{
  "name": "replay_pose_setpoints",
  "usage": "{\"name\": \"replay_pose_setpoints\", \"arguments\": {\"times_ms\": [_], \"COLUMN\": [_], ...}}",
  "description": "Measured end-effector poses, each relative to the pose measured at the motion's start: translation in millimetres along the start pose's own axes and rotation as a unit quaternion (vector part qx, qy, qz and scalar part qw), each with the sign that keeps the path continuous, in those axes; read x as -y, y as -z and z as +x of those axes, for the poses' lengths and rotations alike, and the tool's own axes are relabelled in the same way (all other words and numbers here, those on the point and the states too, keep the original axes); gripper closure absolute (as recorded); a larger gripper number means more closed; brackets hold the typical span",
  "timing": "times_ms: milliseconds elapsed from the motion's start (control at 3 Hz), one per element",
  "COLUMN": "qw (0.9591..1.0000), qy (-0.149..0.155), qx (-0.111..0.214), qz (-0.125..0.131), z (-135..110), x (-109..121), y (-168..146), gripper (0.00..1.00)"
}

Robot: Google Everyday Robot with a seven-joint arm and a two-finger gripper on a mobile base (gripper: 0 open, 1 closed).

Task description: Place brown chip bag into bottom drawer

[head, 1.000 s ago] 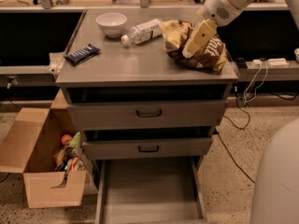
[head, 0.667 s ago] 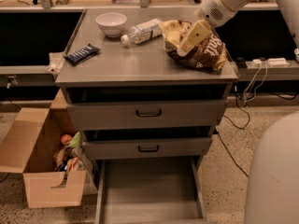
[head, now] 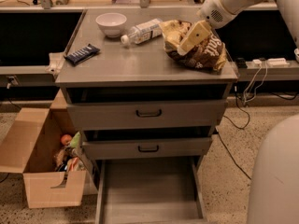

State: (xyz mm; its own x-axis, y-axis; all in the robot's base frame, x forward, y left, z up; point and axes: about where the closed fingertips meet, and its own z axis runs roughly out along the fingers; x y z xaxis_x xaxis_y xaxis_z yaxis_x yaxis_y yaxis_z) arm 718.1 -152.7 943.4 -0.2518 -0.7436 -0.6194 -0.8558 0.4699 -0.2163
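Gripper point(head: 186, 45) at crinkled, tan-ended brown chip bag point(head: 208, 57).

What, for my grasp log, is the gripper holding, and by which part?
Cannot tell. The gripper is on the brown chip bag near its tan-yellow end, the bag lying on the cabinet top; no clear hold shows.

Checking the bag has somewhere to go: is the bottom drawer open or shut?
Open: the bottom drawer is pulled out, its grey tray showing. The gripper is at the brown chip bag on the cabinet top.
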Motion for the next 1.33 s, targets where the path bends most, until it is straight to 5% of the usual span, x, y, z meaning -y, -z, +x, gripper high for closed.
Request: {"name": "replay_pose_setpoints", "arguments": {"times_ms": [1000,1333], "qw": [0.9977,0.9971], "qy": [-0.03,-0.038], "qx": [0.039,0.037], "qz": [0.046,0.054], "z": [78,116], "x": [61,78], "y": [-22,-36], "gripper": [0.0,0.18]}}
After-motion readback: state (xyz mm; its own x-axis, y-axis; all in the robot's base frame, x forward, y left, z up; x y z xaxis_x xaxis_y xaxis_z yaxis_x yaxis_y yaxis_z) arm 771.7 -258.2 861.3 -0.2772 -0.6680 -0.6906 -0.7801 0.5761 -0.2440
